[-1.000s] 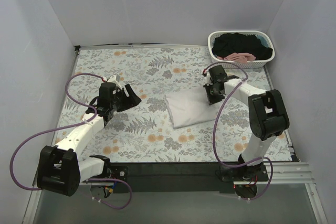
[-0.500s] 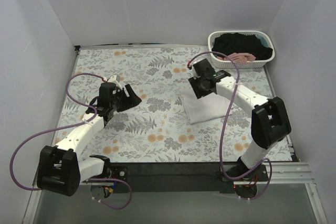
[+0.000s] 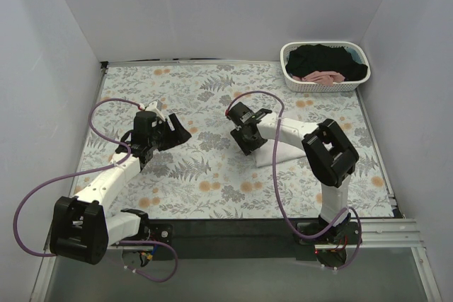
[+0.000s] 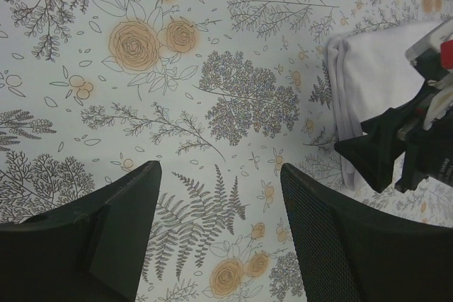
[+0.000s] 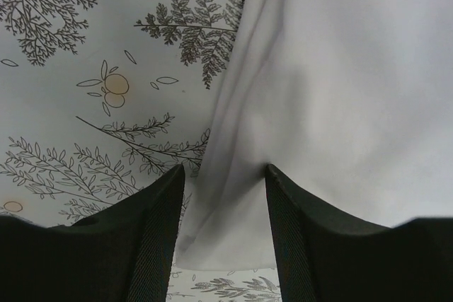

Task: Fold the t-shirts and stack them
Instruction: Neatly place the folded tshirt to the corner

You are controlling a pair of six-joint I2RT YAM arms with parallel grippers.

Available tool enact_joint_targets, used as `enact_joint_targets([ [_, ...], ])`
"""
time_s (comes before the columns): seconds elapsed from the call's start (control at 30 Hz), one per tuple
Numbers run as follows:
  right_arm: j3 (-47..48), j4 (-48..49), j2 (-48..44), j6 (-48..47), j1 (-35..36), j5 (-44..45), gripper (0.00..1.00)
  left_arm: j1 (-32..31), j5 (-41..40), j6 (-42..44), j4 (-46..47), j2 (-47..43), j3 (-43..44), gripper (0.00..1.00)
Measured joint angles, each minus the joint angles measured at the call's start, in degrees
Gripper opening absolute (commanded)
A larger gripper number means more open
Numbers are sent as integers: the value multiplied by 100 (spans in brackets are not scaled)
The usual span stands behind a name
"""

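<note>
A folded white t-shirt (image 3: 263, 157) lies on the floral tablecloth right of centre, partly under the right arm. My right gripper (image 3: 244, 136) sits low at its left edge. In the right wrist view the right gripper (image 5: 223, 171) is closing, and the white t-shirt (image 5: 333, 90) has its folded edge lying loose between the jaws. My left gripper (image 3: 178, 131) hovers open over bare cloth to the left. The left wrist view has the left gripper (image 4: 219, 175) holding nothing, with the white t-shirt (image 4: 368, 76) and right gripper (image 4: 386, 150) at the right. Black (image 3: 322, 58) and pink (image 3: 322, 76) t-shirts lie in the basket.
The white lattice basket (image 3: 322, 44) stands at the back right corner against the wall. Grey walls close in the table on the left, back and right. A purple cable loops beside each arm. The floral tablecloth (image 3: 212, 97) covers the whole table.
The right gripper has swept left across the white t-shirt, carrying its right edge over to the left side, then opened and started to close again. The shirt is narrower. The left arm has not moved.
</note>
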Motion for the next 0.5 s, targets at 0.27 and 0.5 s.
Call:
enact_joint_targets([
  [0.27, 50, -9, 168, 37, 254, 444, 14, 0, 24, 0, 0, 0, 0, 67],
  [0.5, -197, 42, 170, -111, 131, 1449, 1, 0, 24, 2, 0, -2, 0, 67],
])
